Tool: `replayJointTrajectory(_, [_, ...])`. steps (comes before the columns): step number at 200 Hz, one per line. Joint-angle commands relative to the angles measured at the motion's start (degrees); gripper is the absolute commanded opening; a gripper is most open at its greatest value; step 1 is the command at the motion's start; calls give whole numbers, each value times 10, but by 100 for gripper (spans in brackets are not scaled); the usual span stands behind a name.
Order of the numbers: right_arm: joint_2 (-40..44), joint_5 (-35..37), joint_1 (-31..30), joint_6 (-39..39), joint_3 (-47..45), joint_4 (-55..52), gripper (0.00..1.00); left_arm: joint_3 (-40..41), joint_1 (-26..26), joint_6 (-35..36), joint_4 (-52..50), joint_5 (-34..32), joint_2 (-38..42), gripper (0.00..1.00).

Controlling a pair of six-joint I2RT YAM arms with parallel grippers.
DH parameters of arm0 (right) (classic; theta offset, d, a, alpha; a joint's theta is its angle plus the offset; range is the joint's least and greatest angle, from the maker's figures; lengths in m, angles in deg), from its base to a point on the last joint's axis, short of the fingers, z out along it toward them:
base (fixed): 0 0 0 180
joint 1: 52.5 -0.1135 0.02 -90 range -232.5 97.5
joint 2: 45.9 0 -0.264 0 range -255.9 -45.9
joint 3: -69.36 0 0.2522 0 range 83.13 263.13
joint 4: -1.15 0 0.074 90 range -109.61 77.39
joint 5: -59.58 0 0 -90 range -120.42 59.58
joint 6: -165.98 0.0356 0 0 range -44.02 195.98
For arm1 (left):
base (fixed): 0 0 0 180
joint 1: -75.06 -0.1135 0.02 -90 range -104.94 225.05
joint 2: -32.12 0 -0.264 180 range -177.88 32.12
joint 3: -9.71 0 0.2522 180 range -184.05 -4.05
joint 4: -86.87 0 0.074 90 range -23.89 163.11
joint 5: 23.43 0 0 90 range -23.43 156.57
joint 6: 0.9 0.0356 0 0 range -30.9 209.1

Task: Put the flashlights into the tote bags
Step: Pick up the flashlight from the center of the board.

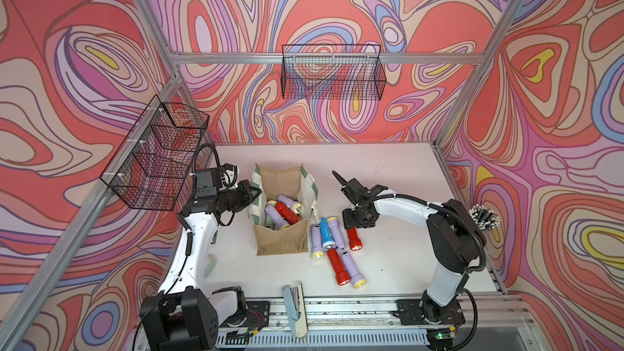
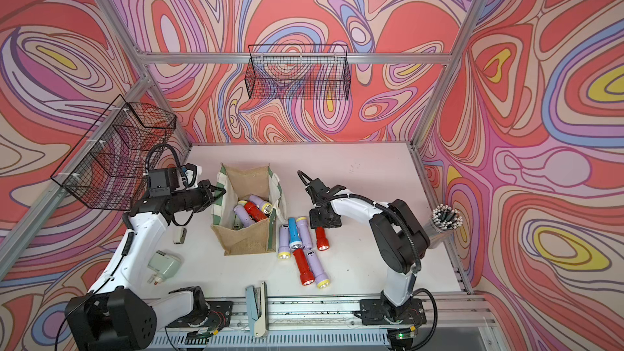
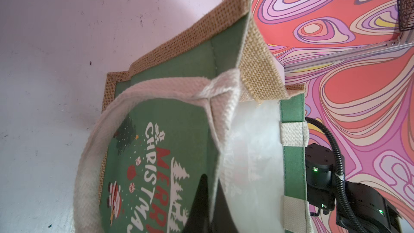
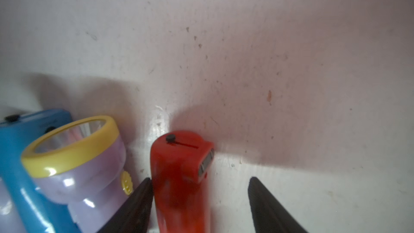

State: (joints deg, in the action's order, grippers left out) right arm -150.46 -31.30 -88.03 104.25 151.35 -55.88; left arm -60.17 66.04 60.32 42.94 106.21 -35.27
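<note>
Far left, a black wire basket hangs on the frame. Next to it, the left tool is pinched together on the left side wall of the tote bag, right up at the rim. In the left wrist view the green panel's edge runs between the dark fingers.

The bag stands upright and open on the counter, a bit left of the middle. There's a heap of flashlights in it: lilac, red, and a pale green one mostly buried.

Just right of the bag, more lie loose on the counter in a bunch: three lilac flashlights, a blue flashlight and a long red flashlight, all touching or overlapping.

A bit further right lies a short red flashlight, flat on the counter. The right tool sits down over its rear end with its jaws apart. One finger is against its side and the other is clear of it, so it's not clamped.

Over at the counter's right edge there's a bundle of white-tipped sticks.
</note>
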Motion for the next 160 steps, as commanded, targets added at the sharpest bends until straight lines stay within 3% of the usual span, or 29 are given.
replayJointTrajectory(1, [-20,23,-14,-5,12,-10,69,3,-3,-1,7,5,-3,0])
replayJointTrajectory(67, [-58,62,-22,-12,23,-36,56,2,-3,1,5,3,-5,0])
replayJointTrajectory(106, [-66,71,-22,-10,19,-41,44,2,-2,1,6,4,-5,0])
replayJointTrajectory(126, [-64,77,-22,-10,21,-43,32,2,-3,0,6,4,-5,0])
replayJointTrajectory(160, [-49,132,-22,-33,49,-76,27,0,-2,1,6,5,-4,0])
